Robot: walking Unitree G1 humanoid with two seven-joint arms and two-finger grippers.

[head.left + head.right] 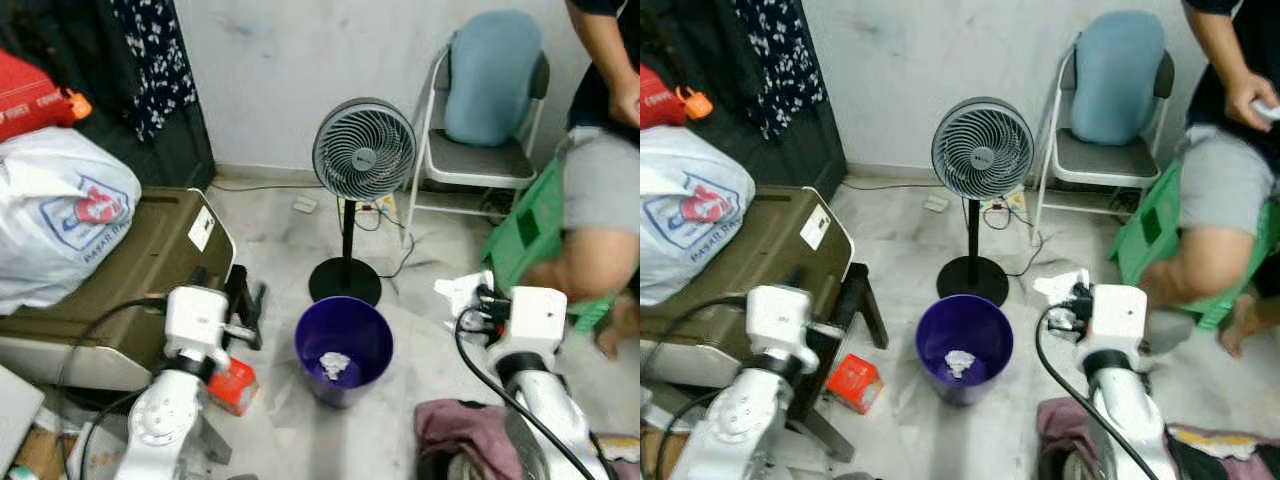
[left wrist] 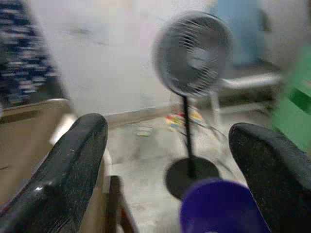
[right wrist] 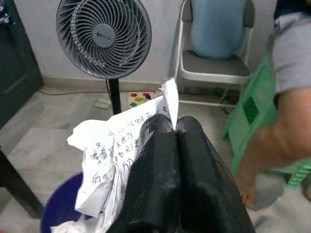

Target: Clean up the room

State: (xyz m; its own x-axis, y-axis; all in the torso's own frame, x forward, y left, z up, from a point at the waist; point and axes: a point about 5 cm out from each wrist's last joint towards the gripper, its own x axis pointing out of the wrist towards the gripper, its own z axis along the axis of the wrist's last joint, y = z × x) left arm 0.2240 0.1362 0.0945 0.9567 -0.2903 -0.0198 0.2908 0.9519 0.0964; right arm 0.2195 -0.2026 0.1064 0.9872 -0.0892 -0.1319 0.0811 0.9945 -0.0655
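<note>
Paper: a crumpled sheet with handwriting (image 3: 121, 145) is pinched between the pressed-together fingers of the right gripper (image 3: 175, 127), above the bin's rim.
Bin: the purple bin (image 1: 343, 350) stands on the floor below and to the left of the right gripper, with a white wad (image 1: 334, 365) at its bottom.
Left gripper: the left gripper (image 2: 170, 160) has its fingers spread wide with nothing between them, the bin ahead of it.
Hard to see: the left wrist view is blurred; the paper's writing can be read only in part.
Around: a standing fan (image 1: 363, 150) is beyond the bin; a folding chair (image 1: 475, 160) is behind that; a red box (image 1: 235, 385) lies beside the left arm; a seated person (image 1: 600, 170) is on a green stool (image 1: 530, 235) to the right.
</note>
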